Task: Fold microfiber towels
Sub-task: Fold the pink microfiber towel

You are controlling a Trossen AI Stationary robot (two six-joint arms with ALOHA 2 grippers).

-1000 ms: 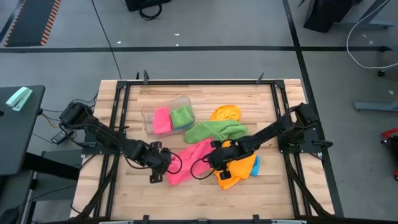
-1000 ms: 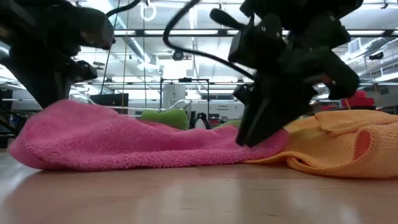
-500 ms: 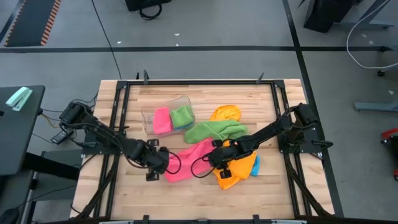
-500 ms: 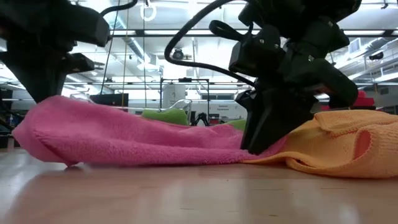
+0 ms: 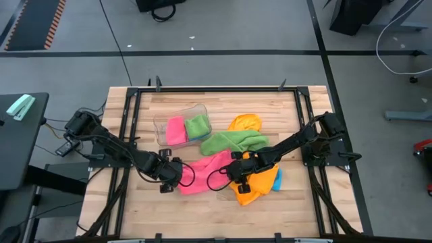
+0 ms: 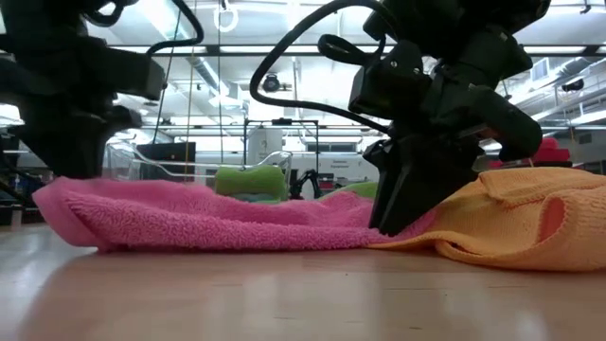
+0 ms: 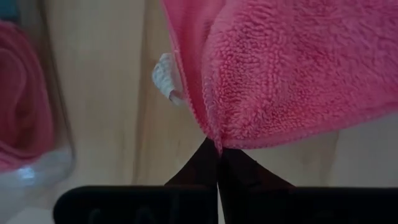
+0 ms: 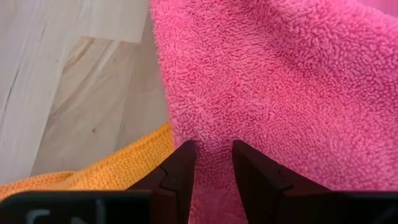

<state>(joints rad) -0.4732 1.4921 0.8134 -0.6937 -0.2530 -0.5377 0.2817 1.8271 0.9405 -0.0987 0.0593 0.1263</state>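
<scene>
The wooden table (image 5: 216, 209) carries the pink microfiber towel (image 5: 202, 177), stretched flat between both grippers. The orange towel (image 5: 260, 182) lies just beside the right gripper (image 5: 233, 172), whose jaws are part open over the pink towel's edge. The left gripper (image 5: 177, 177) pinches the opposite corner, jaws together.

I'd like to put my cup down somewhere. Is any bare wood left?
Bare wood lies along the table's near edge and its far right corner, beyond the orange towel. The middle is crowded: clear tub, green towel, and both claws on the pink towel.
</scene>
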